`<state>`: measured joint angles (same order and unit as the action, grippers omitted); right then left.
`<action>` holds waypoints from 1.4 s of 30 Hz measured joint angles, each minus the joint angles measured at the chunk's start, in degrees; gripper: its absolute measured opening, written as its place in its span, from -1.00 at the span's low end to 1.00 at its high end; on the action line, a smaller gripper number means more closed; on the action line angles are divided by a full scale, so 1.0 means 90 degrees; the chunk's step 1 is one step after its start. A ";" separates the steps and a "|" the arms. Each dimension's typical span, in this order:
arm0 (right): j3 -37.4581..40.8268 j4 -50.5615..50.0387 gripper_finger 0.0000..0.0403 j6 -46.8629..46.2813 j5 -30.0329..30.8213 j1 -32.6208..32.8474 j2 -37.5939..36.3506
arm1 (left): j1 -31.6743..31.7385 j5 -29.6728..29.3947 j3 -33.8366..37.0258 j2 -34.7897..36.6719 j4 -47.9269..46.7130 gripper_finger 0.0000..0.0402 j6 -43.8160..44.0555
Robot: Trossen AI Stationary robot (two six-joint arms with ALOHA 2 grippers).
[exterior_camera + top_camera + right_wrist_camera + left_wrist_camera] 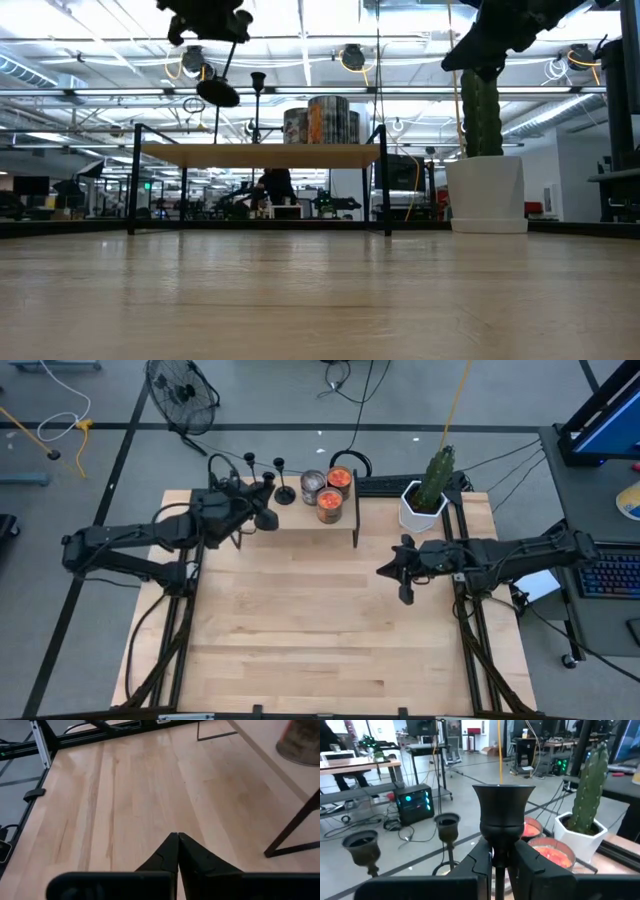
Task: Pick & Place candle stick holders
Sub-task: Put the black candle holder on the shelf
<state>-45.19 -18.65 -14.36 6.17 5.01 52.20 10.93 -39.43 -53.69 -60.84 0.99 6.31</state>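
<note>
Gripping candle stick holder (501, 815) by stem, left gripper (501, 866), upright

Open tabletop (320, 630) in front; shelf (300, 525), jars (330, 495) and cactus pot (425, 505) crowding the back edge.

This is a robotics lab or workshop set in a large open industrial room. A light wooden bench (320, 630) stands on a grey concrete floor (480, 400) marked with dark tape lines, with loose cables (345, 380) and a floor fan (182, 392) beyond its far edge. Past the bench, the low view shows a high ceiling with exposed beams, strip lights (60, 20) and hanging cords. The left wrist view shows desks (355, 770), a computer tower with glowing lights (415, 802) and racks of equipment. A keyboard (610, 572) lies off the bench's right edge.
</note>
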 joint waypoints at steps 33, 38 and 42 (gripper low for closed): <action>0.0002 -0.0002 -1.00 -0.0118 -0.0023 -0.0429 -0.0063 | 0.1280 0.0883 0.2931 0.0195 0.4792 -0.82 -0.0724; 0.0002 -0.0005 -1.00 -0.0334 -0.0026 -0.0429 -0.0063 | 0.1416 0.1033 0.2931 -0.0073 0.5018 -0.82 -0.0828; 0.0002 -0.0007 -1.00 -0.0356 -0.0026 -0.0429 -0.0063 | 0.1541 0.1163 0.2929 -0.0317 0.5124 -0.82 -0.0902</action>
<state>-45.17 -18.72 -17.56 5.93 1.15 51.64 24.79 -28.96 -27.33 -63.69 47.11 -1.81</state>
